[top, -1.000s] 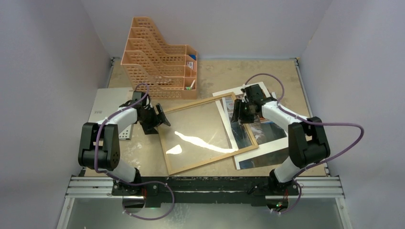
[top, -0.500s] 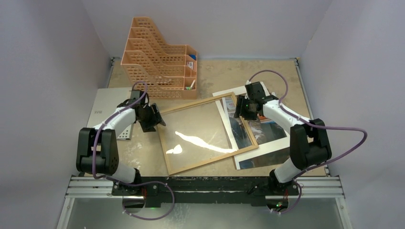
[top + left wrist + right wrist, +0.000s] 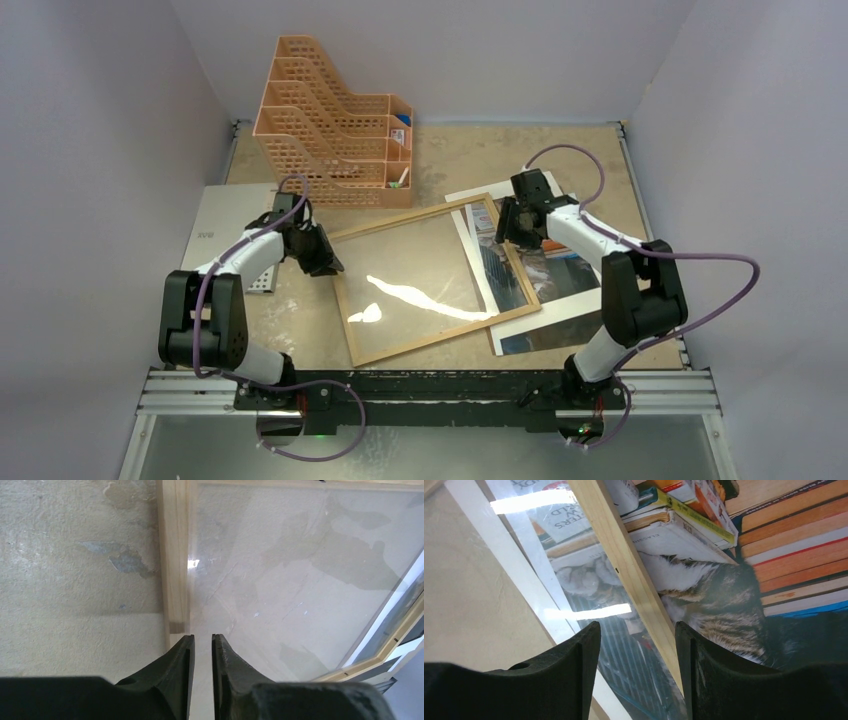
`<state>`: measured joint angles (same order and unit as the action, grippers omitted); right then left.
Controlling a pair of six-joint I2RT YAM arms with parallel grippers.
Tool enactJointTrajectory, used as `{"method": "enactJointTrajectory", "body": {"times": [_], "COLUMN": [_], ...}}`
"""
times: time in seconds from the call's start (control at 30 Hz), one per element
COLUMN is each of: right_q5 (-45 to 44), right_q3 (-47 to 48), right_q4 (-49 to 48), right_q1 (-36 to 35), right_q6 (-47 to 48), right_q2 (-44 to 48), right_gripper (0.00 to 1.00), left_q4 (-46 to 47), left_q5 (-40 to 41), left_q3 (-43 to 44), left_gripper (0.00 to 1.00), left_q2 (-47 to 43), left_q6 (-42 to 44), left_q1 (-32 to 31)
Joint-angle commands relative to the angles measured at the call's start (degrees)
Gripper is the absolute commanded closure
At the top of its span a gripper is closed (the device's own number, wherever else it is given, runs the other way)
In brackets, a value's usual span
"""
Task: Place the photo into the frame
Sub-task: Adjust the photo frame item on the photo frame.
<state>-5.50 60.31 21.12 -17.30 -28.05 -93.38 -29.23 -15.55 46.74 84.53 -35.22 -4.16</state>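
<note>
The wooden frame (image 3: pixel 425 270) lies flat and a little turned on the table (image 3: pixel 480 150). Its right part covers the photo (image 3: pixel 565 280), which sticks out to the right and toward the arms. The left gripper (image 3: pixel 325 255) is at the frame's far left corner, and the right gripper (image 3: pixel 508 228) is over its right rail. An orange file organizer (image 3: pixel 335 125) stands at the back, and a grey sheet (image 3: pixel 225 225) lies at the left.

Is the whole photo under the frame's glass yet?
No: from above, only the left part of the photo lies under the frame; the rest sticks out rightward.
</note>
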Motion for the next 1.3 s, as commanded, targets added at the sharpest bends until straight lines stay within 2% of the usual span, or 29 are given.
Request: {"method": "enactJointTrajectory", "body": {"times": [0.0,0.37,0.6,0.77,0.97,1.27], "right_q5": [-5.24,-4.05,-1.20,5.09,12.51,18.06], "right_q3": [1.71,1.30,0.55,-0.65,-2.35,-3.68], "right_q4": [1.56,0.08,-1.30,-3.11,-6.32,-8.95], "right_q1": [0.08,0.48,1.36,2.22,3.57,4.46], "right_q6": [-0.91,-0.68,-0.08,0.73,1.41,2.61], "right_q2": [-0.56,-3.48,-4.87,-6.07,-6.83,-6.93], "right_gripper": [0.41,0.37,0.37,0.35,0.30,0.29], "left_q4": [1.81,0.82,3.92,5.62,5.94,7.27], "left_q5": [-1.12,1.75,-1.76,-4.11,-4.22,-4.58], "left_q3": [0.28,0.43,-1.08,-1.87,-2.04,-2.60], "left_gripper": [0.79,0.65,0.66,0.66,0.66,0.65], "left_q2": [0.57,1.67,3.63,5.49,6.48,7.73], "left_q6": [0.15,0.39,-0.95,-1.43,-0.70,-0.72], "left_q1": [-0.06,-0.06,-0.06,-0.06,-0.06,-0.06]}}
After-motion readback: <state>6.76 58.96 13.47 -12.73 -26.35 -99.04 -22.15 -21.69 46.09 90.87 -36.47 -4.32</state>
